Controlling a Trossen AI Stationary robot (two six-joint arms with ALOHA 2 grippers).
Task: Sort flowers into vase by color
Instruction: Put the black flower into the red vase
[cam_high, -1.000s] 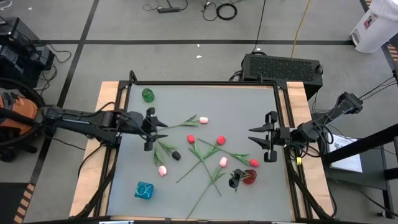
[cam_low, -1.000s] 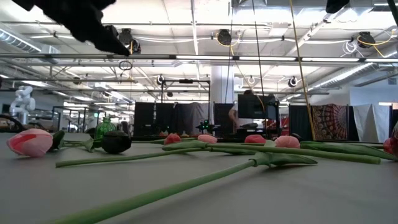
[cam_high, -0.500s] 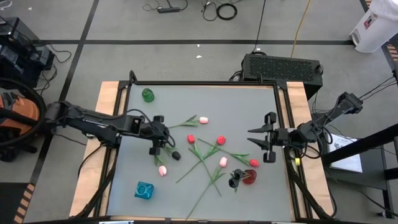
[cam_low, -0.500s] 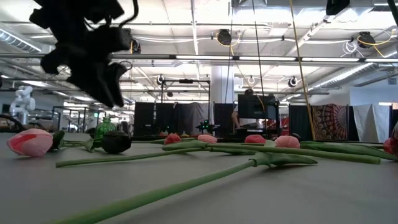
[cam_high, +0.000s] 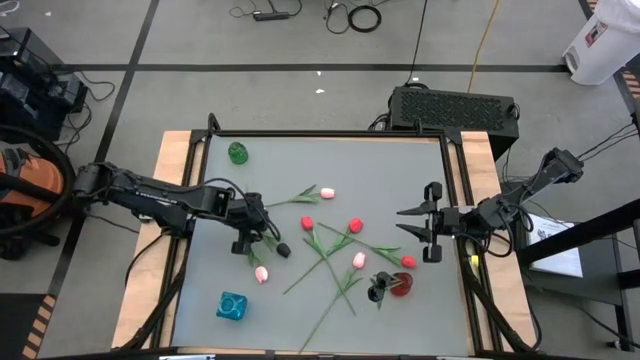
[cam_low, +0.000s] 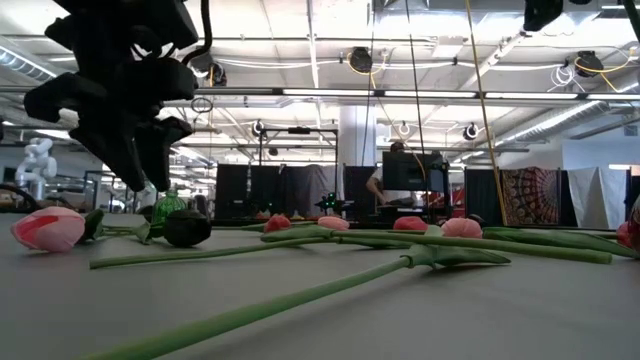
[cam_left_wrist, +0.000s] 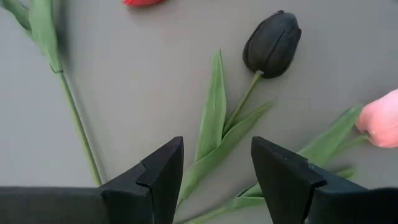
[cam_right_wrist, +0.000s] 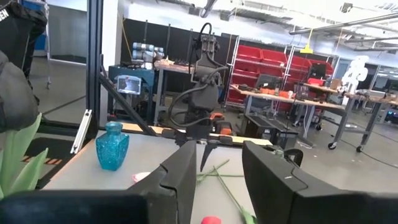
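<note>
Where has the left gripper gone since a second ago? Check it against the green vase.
Yes. The left gripper has moved further from the green vase, toward the black tulip, jaws open over its stem.

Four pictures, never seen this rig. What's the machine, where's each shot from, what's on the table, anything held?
It is a robot with two dark arms at a grey table, each ending in a two-finger hand. One picture looks straight down, one looks level across the tabletop, and two come from cameras on the wrists.

On the table lie loose fake tulips with green stems: pink, red, and a black tulip. There are also a green vase, a blue vase and a red vase.

The left hand is open, pointing down over the black tulip's leaves and stem, holding nothing. The right hand waits at the table's right side, open and empty.
</note>
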